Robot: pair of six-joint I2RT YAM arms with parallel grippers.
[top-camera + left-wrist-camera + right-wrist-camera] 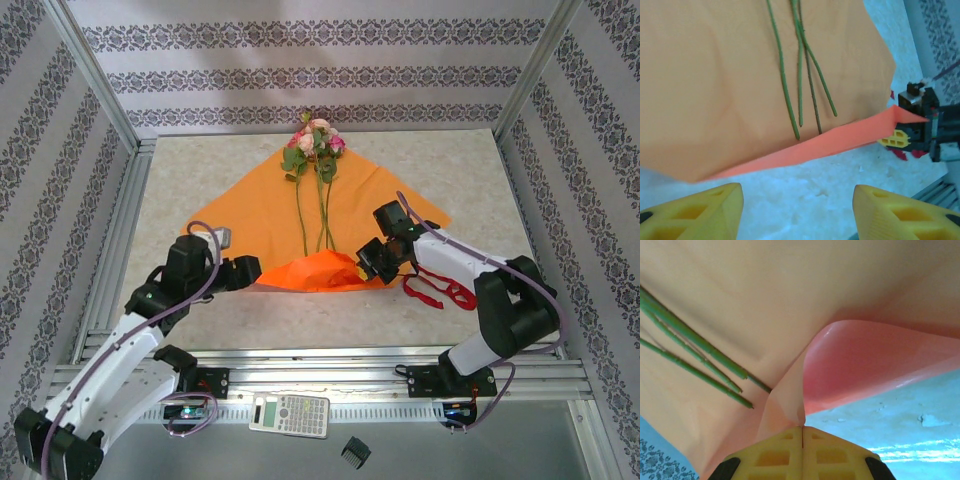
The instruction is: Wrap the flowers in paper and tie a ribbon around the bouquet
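Your paper point(250, 210) lies on the table point(400, 325), its near edge folded up. The flowers point(318, 150) lie on it, heads past the far corner. From above you also see the ribbon point(440, 290) beside the right arm point(500, 310). The right wrist view shows the right gripper point(802, 429) clenched on that raised edge. The left wrist view shows the left gripper point(797, 195) spread and empty over bare table, just beside the paper.

flowers point(800, 75) cropped above, ribbon point(460, 296) partly under arm point(450, 255)
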